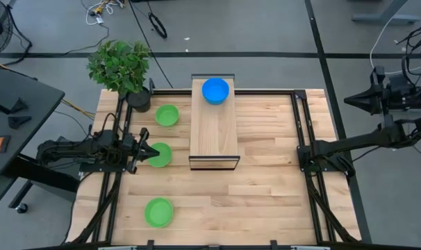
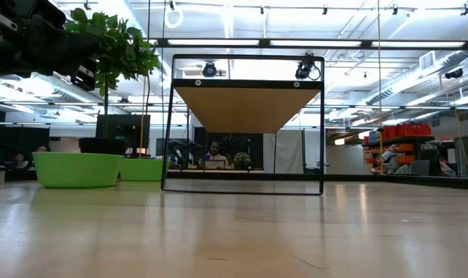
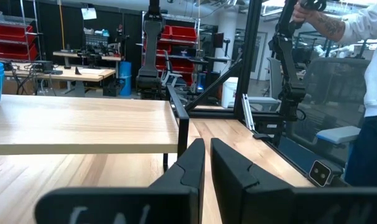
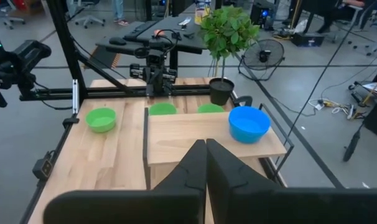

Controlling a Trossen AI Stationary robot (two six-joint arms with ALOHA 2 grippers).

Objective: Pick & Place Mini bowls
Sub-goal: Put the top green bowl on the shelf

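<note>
Bowls [image 1: 158,154] of thin, light, slippery-looking plastic are sitting beside the wooden shelf [image 1: 214,132], best pinched at the rim, I judge, while the left gripper [image 1: 144,154] and the right gripper [image 4: 205,163] are both showing nearly closed, empty fingers.

Grey floor [image 1: 266,28] crossed by dark seams and loose cables (high view); ceiling strip lights [image 2: 242,42] glow above distant red storage bins [image 2: 404,131].
</note>
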